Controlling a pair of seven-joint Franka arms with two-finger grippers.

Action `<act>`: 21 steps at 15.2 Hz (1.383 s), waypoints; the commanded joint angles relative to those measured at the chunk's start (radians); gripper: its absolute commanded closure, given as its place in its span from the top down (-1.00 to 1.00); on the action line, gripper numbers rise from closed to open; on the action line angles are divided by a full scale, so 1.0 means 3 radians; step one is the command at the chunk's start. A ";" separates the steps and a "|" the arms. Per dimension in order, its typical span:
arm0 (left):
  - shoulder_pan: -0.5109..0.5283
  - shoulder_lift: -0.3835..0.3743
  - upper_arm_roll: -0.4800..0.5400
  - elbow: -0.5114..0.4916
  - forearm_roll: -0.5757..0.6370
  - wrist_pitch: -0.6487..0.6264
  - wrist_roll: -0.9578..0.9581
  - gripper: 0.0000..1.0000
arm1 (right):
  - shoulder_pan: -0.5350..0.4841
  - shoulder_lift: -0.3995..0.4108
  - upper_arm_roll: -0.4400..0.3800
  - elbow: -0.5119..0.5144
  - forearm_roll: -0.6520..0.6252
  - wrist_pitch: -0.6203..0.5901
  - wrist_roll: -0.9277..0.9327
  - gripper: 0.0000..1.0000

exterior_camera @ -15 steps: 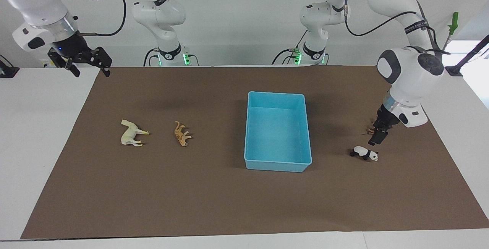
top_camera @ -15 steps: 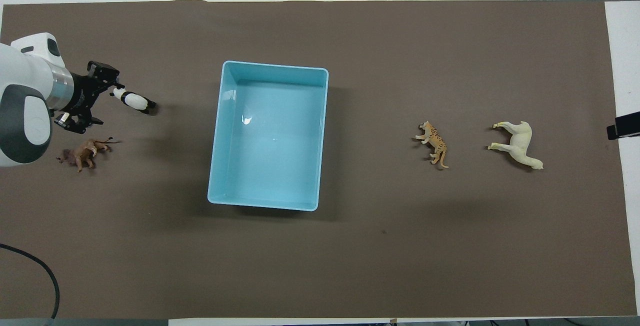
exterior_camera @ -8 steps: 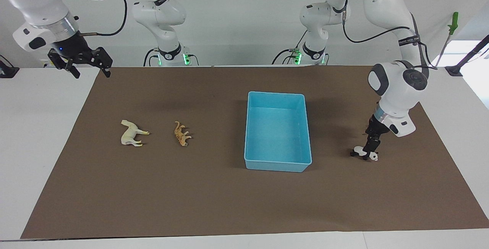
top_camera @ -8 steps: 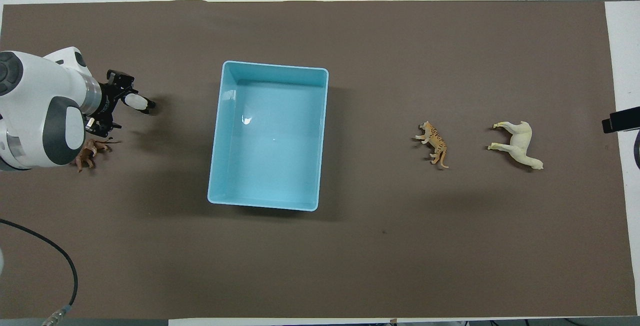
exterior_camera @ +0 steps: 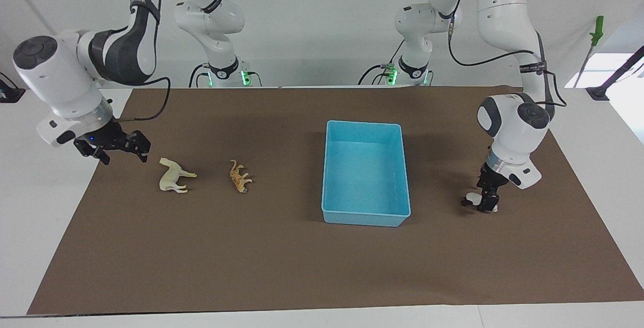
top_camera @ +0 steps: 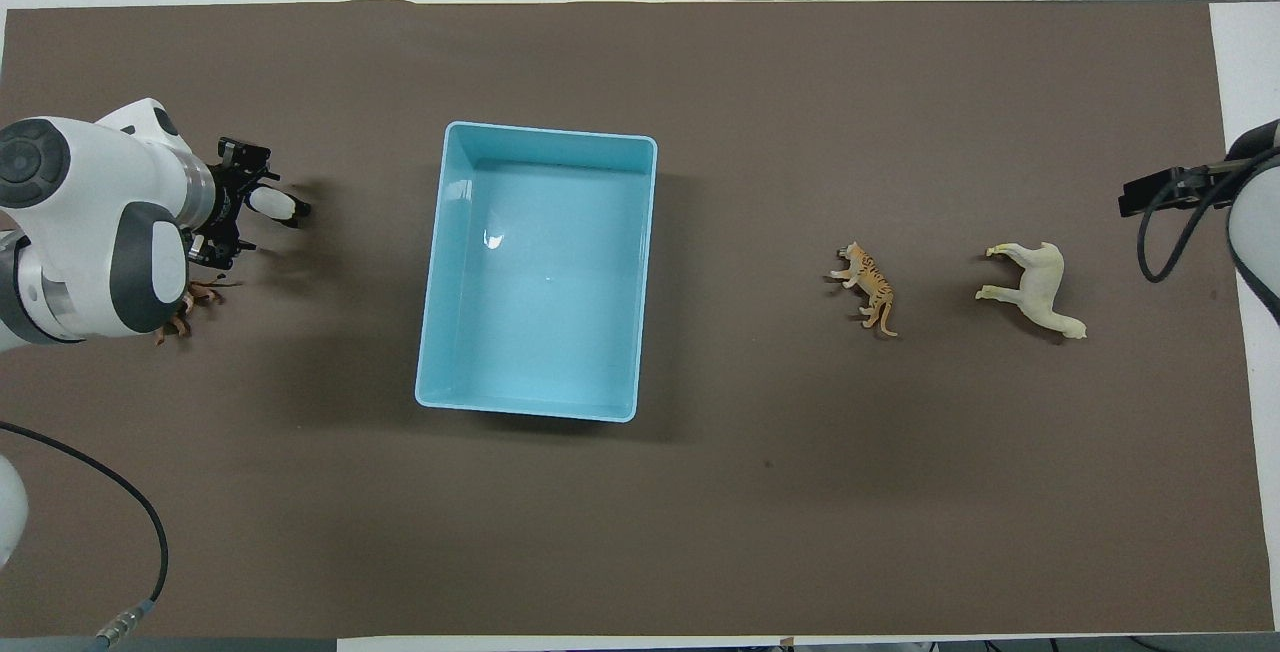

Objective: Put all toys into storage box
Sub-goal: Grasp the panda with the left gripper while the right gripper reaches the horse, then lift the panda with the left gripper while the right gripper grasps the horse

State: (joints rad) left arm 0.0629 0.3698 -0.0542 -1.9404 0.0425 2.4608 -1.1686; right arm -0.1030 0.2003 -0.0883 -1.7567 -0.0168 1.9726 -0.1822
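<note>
Left gripper [exterior_camera: 487, 202], fingers spread, straddles the panda figurine [top_camera: 272, 202] lying toward the left arm's end beside the empty storage box [exterior_camera: 366, 132]; judged light, rigid, slick plastic, best pinched across its torso.

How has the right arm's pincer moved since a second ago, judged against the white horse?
Yes. The right pincer has come down from above the mat's side edge to just beside the white horse.
</note>
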 commanded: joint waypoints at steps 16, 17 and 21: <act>-0.0378 -0.0143 -0.0013 0.1026 0.0042 -0.1549 -0.0235 -0.82 | 0.0190 -0.0080 0.0044 -0.1400 0.0179 0.1299 0.0669 1.00; -0.0444 -0.0159 -0.0034 0.1098 -0.0003 -0.1641 -0.0322 -0.82 | 0.0185 -0.0080 0.0044 -0.1405 0.0179 0.1299 0.0649 1.00; -0.0924 -0.0225 -0.0131 0.1135 -0.0254 -0.1709 -0.0854 -0.82 | 0.0164 -0.0080 0.0044 -0.1426 0.0179 0.1284 0.0643 1.00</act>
State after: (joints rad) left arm -0.1327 0.3038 -0.1025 -1.5985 -0.0165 1.9643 -1.3470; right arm -0.0407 0.2028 -0.0824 -2.1507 0.0212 2.3443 0.0261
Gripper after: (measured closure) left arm 0.612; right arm 0.000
